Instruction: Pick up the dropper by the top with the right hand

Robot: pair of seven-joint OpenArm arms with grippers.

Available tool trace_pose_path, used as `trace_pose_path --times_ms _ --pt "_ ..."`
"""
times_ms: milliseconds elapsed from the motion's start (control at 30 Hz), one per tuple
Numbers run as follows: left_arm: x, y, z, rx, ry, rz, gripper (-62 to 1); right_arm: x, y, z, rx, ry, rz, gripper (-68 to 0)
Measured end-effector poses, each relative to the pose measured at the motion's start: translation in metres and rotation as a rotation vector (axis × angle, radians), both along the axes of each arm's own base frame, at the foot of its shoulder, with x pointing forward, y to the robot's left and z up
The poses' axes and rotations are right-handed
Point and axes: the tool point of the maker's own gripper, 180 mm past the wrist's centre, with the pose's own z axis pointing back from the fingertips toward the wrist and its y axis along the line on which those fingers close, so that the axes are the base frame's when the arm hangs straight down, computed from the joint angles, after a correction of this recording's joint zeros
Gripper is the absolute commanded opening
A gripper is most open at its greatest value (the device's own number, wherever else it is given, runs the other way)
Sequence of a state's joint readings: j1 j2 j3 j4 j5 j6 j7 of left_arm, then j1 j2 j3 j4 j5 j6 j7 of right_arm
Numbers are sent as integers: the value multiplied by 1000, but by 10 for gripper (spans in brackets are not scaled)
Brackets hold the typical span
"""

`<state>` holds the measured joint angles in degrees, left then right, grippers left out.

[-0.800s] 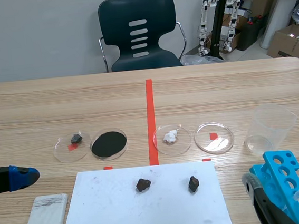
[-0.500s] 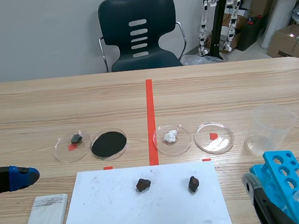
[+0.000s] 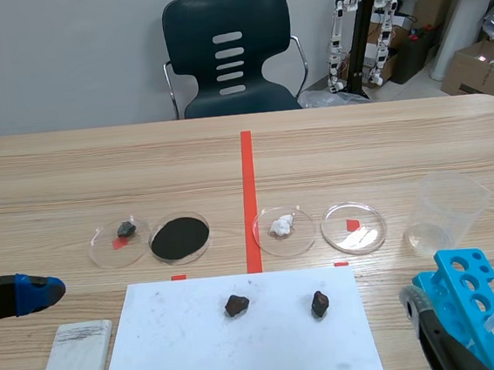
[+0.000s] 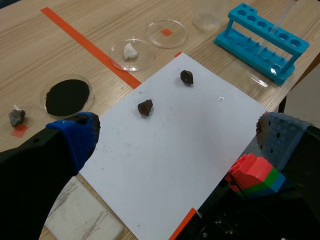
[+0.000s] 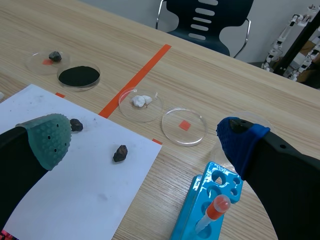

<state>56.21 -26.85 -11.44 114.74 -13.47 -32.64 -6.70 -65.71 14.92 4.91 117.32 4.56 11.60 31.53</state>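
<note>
Our right gripper is wide open, so we'd gently pinch the light dropper by its squishy red bulb.

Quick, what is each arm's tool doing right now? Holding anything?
Left tool: open, holding nothing.
Right tool: open, holding nothing.

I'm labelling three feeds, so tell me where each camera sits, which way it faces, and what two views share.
Scene view: between the arms, facing across the table toward the chair; both arms' ends show.
Left wrist view: on the left arm, looking over the white sheet toward the blue test tube rack; left gripper open.
Right wrist view: on the right arm, facing the petri dishes and chair; right gripper open.
Shared: both wrist views show the rack and dropper.
</note>
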Motion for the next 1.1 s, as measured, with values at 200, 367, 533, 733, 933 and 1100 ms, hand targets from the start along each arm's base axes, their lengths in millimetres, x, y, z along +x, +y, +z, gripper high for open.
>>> trace_pose_path --times_ms 200,367,533,733,933,1100 --pt "0 0 0 0 0 0 14 2 0 1 -1 -8 0 -65" --pt "0 0 0 0 0 0 14 3 0 1 0 -10 0 -65" --pt "0 0 0 0 0 0 14 2 0 2 0 -10 0 -65" --pt "0 0 0 0 0 0 14 -6 4 14 43 -65 16 -65" --pt "0 0 0 0 0 0 14 -19 1 18 84 -102 22 -65" --pt "0 0 0 0 0 0 14 -40 -23 5 103 -156 -9 -65"
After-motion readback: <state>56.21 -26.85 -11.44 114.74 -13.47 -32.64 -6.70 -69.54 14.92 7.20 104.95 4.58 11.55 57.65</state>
